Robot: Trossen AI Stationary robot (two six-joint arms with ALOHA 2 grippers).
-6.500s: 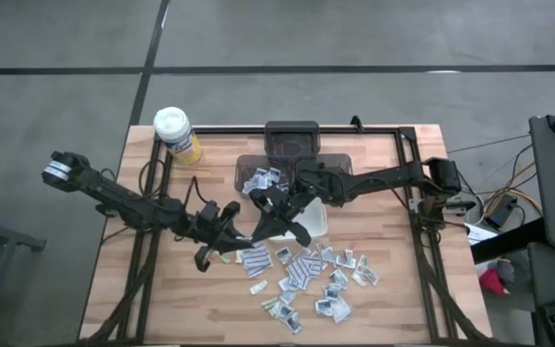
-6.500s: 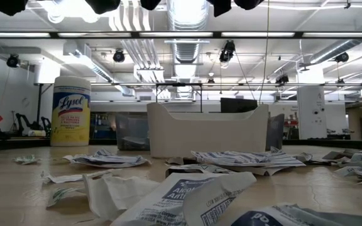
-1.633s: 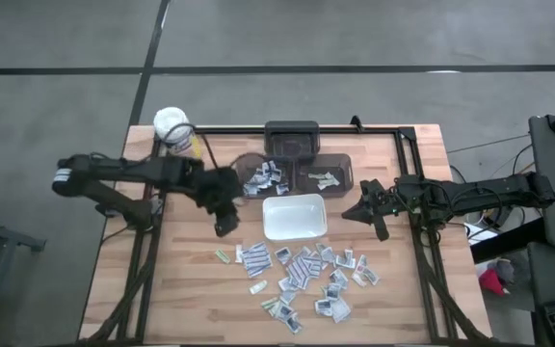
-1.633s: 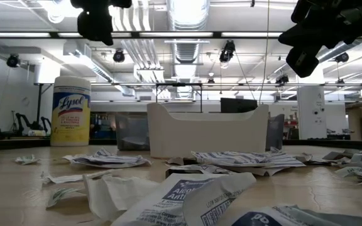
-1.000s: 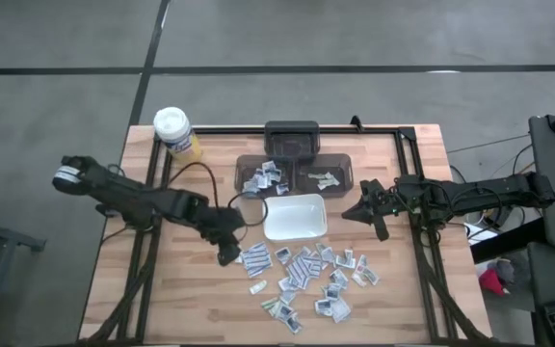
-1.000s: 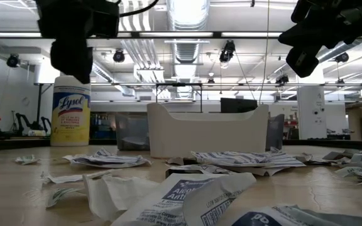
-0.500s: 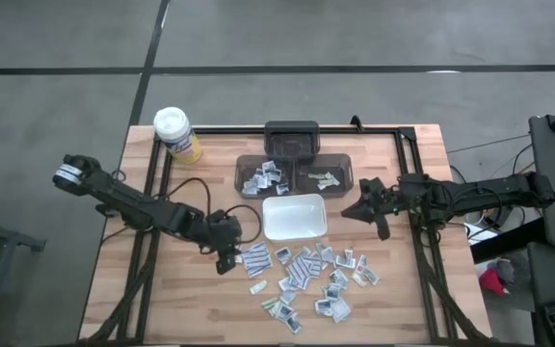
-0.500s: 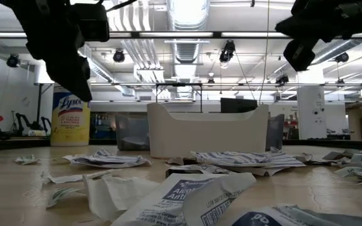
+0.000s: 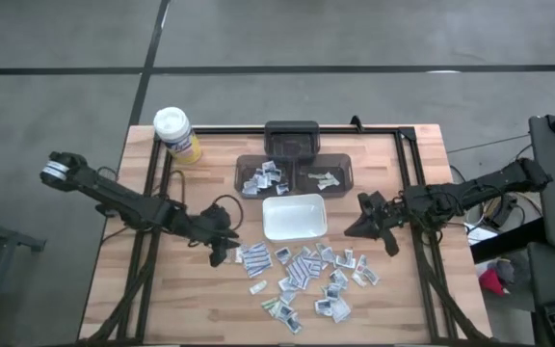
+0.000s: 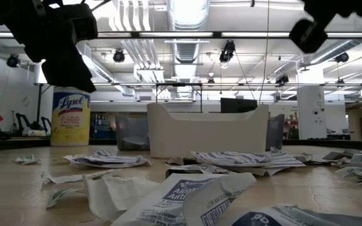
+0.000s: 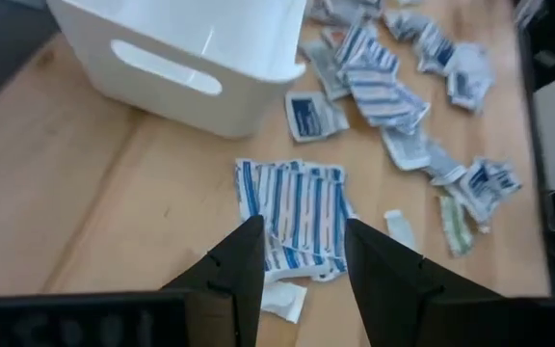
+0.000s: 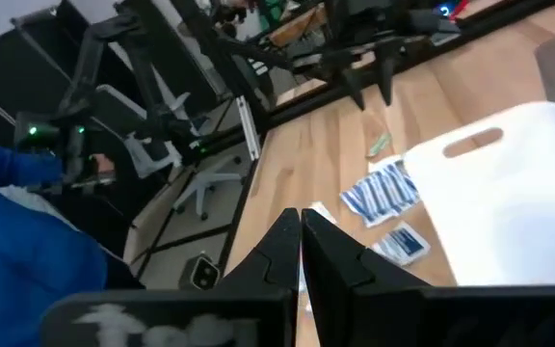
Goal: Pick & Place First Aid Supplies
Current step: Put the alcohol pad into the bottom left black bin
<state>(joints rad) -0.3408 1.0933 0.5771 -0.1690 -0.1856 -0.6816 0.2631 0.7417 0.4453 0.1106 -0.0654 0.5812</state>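
Since a second ago the left tool (image 9: 222, 246) has shifted only slightly beside the white rectangular plastic tray (image 9: 294, 216), at the near left edge of the scattered flat sealed first aid packets (image 9: 302, 270) on the wooden surface (image 9: 191, 299). Its fingers stand apart, holding nothing, poised over a blue-striped white packet (image 11: 297, 210). The right tool (image 9: 372, 224), pinched shut and empty, has drifted nearer, right of the tray. Judging by the layout, little is done: a few packets lie in the 2 dark bins (image 9: 258, 176) behind the tray, the tray looks empty, and dozens of packets remain loose
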